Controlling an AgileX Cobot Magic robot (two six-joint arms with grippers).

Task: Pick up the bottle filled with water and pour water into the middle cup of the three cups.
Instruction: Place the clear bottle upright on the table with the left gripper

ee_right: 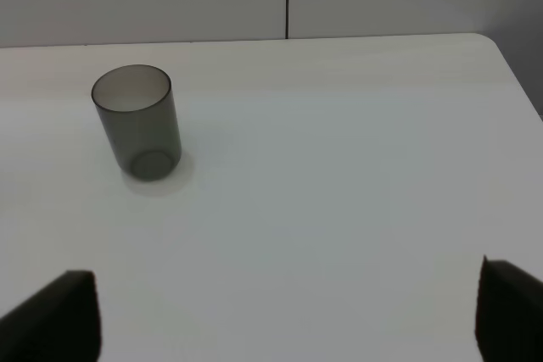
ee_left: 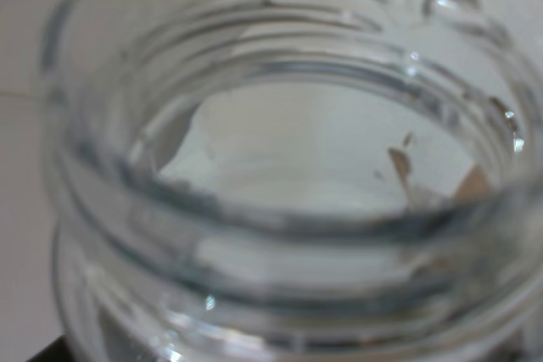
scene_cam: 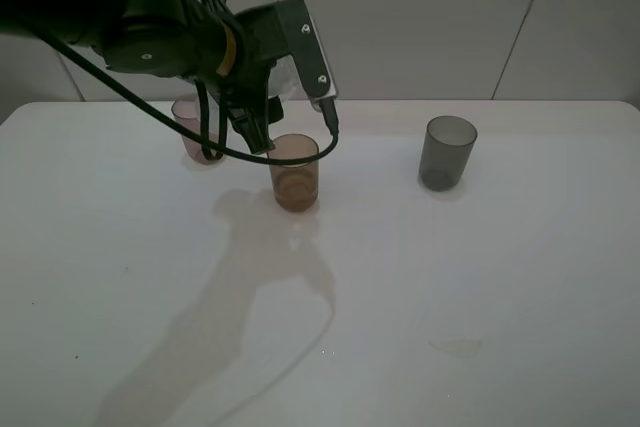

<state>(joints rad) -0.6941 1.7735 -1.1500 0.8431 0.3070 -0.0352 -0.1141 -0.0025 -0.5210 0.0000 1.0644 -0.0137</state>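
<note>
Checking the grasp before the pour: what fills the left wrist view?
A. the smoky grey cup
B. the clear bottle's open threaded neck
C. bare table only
B: the uncapped, threaded neck of the bottle fills that view, seen close up.

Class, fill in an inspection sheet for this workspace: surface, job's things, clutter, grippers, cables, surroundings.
Surface: white table, with one faint mark near the front.
Job's things: bottle uncapped, held in the left gripper above the amber cup; pink cup partly behind the arm; grey cup apart, upright.
Clutter: nothing seen.
Grippers: left shut on bottle; right gripper open, empty.
Cables: black cable loops under the left arm.
Surroundings: tiled wall.
</note>
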